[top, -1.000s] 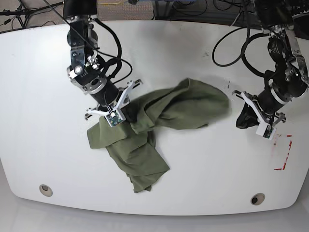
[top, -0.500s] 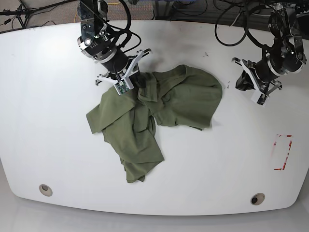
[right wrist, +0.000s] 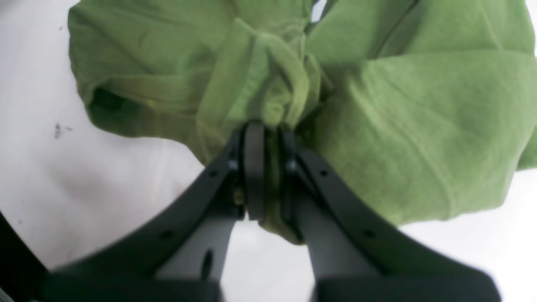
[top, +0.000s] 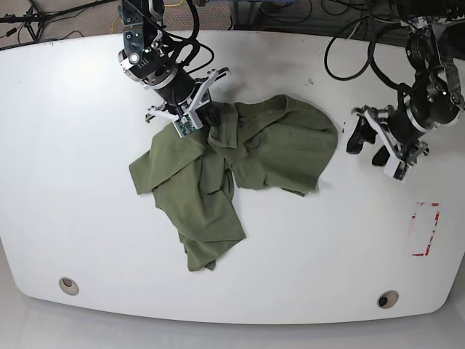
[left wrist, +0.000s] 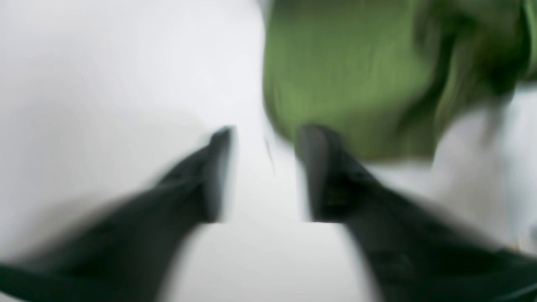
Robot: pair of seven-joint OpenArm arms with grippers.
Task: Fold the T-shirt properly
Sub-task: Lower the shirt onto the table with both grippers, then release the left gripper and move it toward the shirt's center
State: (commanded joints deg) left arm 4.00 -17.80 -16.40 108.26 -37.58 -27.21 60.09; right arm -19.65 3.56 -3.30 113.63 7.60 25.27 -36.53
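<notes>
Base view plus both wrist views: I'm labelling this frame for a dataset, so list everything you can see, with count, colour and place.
T-shirt: one, olive green, crumpled mid-table, one part trailing toward the near edge.
Table: one, white, under everything.
Red marking: one, on the table near its right edge in the base view.
Round holes: two, near the table's front corners.
Cables: several, black, along the far edge.
Right claw: one, black, shut on a bunched fold of the T-shirt.
Left claw: one, black, open, just off the T-shirt's edge; wrist view blurred.
</notes>
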